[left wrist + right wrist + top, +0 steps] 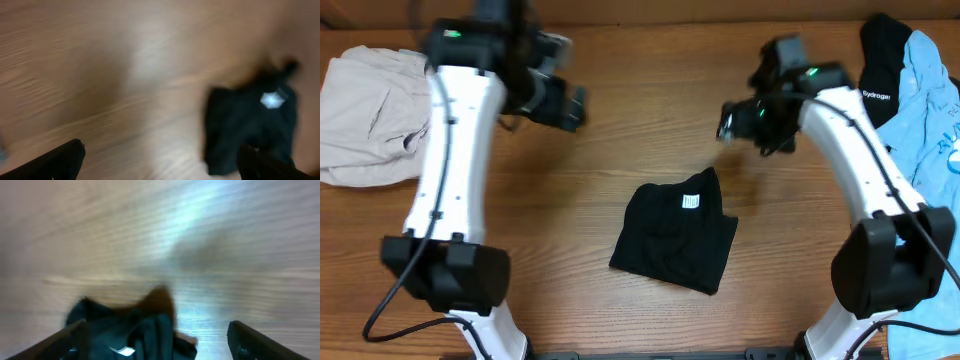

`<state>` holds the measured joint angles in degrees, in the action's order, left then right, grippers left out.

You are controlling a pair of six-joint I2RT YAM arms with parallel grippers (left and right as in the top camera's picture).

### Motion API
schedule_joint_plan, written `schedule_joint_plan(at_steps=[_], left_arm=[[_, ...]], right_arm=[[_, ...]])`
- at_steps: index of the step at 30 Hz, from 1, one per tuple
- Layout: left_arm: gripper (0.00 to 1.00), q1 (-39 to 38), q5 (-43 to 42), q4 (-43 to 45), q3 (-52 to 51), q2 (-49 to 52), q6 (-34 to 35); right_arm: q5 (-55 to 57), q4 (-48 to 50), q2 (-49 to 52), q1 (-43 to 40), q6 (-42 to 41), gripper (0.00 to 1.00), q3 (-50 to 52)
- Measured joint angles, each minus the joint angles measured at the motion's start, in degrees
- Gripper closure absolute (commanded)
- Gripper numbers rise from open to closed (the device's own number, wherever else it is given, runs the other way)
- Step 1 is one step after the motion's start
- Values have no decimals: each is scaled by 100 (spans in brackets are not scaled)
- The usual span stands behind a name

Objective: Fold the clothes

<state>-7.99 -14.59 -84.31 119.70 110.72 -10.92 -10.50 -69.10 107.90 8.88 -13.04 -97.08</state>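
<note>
The plain black T-shirt (678, 235) lies folded into a small square in the middle of the table, its white neck label facing up. It shows blurred in the left wrist view (250, 127) and at the bottom of the right wrist view (130, 335). My left gripper (570, 103) is raised over the table at the back left, open and empty, with bare wood between its fingers (160, 160). My right gripper (730, 120) is raised at the back right of the shirt, open and empty (157, 340).
A beige garment (365, 115) lies at the left edge. A light-blue T-shirt (930, 110) and a black garment with white lettering (882, 60) lie at the right edge. Bare wooden table (650, 90) surrounds the folded shirt.
</note>
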Motion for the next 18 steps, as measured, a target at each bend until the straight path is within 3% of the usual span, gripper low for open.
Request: schedule_joint_plan(at_steps=[4,12,14,18], left_arm=[[0,-1423,-511,343,-1056,13,-901],[0,-2957,-533,984,-2758,48,-1176],[0,-3093,-361,1276,-3156,52,-1019],[0,-3084,636,1888,-3866,57,125]], right_arm=[[87,-293,-4,-527,61,7,-765],[166,-577,-4,-1270,70,7,-785],[175,-590,-4,-1281,72,6,-785],[175,-588,-4,-1252,83,6,-785]])
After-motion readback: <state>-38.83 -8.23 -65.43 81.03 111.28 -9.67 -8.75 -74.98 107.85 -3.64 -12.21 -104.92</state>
